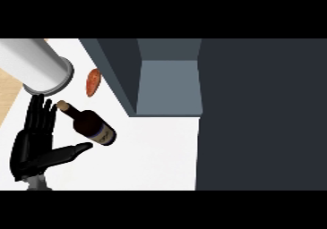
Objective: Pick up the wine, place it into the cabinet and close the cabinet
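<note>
The wine bottle (94, 126) is dark with a cork and a beige label. It lies tilted on the white counter (152, 152), neck toward the upper left. My left hand (35, 143) is just to its left, open, fingers straight and pointing up. Its thumb reaches out toward the bottle's base, and whether it touches I cannot tell. The dark cabinet (167, 87) stands open up and to the right of the bottle, showing a grey-blue inside. Its wide dark door panel (265, 116) fills the right side. My right hand does not show.
A white cylinder (30, 65) crosses the top left corner, above the hand's fingertips. A reddish oval food item (93, 82) lies on the counter between that cylinder and the cabinet's left wall. A strip of wood surface (3, 91) runs along the far left.
</note>
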{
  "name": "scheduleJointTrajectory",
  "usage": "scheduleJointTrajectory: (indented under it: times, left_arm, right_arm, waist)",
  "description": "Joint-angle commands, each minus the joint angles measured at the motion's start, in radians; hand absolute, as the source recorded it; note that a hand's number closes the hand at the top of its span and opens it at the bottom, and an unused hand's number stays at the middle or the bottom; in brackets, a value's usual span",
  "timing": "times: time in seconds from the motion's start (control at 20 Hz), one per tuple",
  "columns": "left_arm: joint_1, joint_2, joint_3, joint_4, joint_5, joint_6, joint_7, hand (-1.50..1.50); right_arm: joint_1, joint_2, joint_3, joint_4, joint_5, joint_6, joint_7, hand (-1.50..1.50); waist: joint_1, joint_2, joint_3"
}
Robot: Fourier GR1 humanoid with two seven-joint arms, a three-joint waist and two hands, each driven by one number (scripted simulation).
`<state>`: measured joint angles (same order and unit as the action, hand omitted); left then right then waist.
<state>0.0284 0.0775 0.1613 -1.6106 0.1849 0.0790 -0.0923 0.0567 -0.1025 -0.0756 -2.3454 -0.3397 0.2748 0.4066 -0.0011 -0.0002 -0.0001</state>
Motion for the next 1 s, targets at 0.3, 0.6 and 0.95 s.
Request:
scheduleJointTrajectory:
  times: [0.3, 0.6, 0.95]
  left_arm:
    - [-0.036, 0.014, 0.037, 0.192, 0.008, -0.056, -0.117, -1.50]
    - [-0.020, -0.018, 0.023, 0.306, 0.002, -0.088, -0.236, -1.50]
    - [-0.151, 0.032, 0.059, 0.508, 0.017, -0.124, -0.270, -1.50]
  right_arm:
    - [0.071, 0.032, 0.010, 0.008, 0.024, 0.054, -0.082, -1.50]
    - [0.120, 0.015, -0.017, -0.066, -0.007, 0.063, -0.039, -1.50]
    - [-0.060, 0.045, 0.065, -0.008, 0.092, -0.046, 0.039, -1.50]
  waist:
    - [-0.002, 0.000, 0.000]
    - [-0.003, 0.000, 0.000]
    - [0.000, 0.001, 0.000]
